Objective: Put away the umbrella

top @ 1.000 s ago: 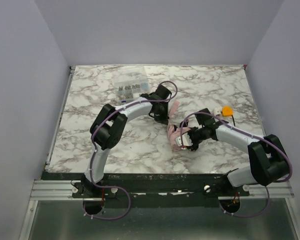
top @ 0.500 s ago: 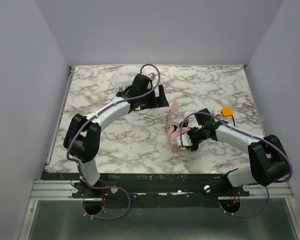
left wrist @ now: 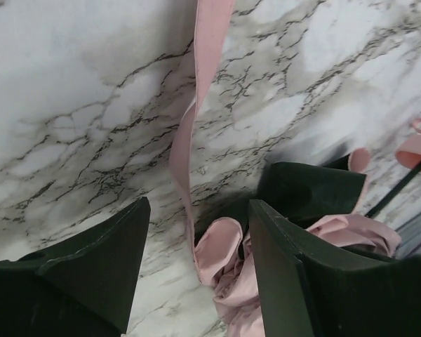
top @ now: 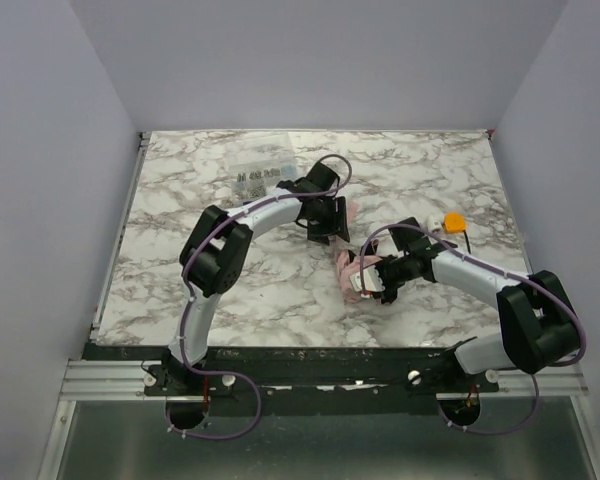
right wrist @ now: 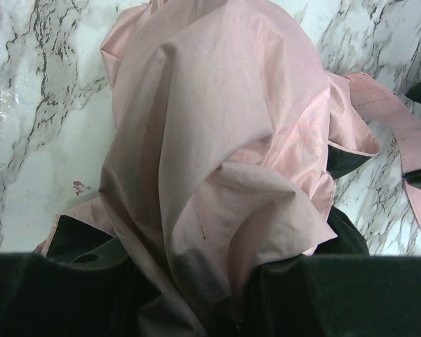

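Left pincer (top: 330, 225) hangs low over the middle of the marble counter (top: 430, 170), its 2 fingers (left wrist: 91, 267) standing apart with nothing clamped between them. In its wrist view the pink strap (left wrist: 207, 42) runs along the marble and straight through that gap. The strap lies flat at the far end, then twists up on edge (it seems to touch neither finger) before it joins the crumpled fabric beside the right-hand finger.

The right pincer (top: 368, 280) is closed on the umbrella (top: 346, 268). Its wrist view is almost filled by a bunched mound of pale pink fabric, and the near end of that mound is pinched between the dark fingers at the bottom.

The umbrella lies as a small crumpled bundle on the counter, a little right of centre and closer to the near edge than to the far one. Its strap reaches away toward the far side, under the left pincer. A thin black shaft (left wrist: 401, 184) shows at the right edge of the left wrist view, next to the bundle.

A clear box (top: 262, 172) of small parts sits near the far edge, just far-left of the left pincer. A small orange object (top: 453, 221) rests on the right, just beyond the right arm and apart from the bundle.
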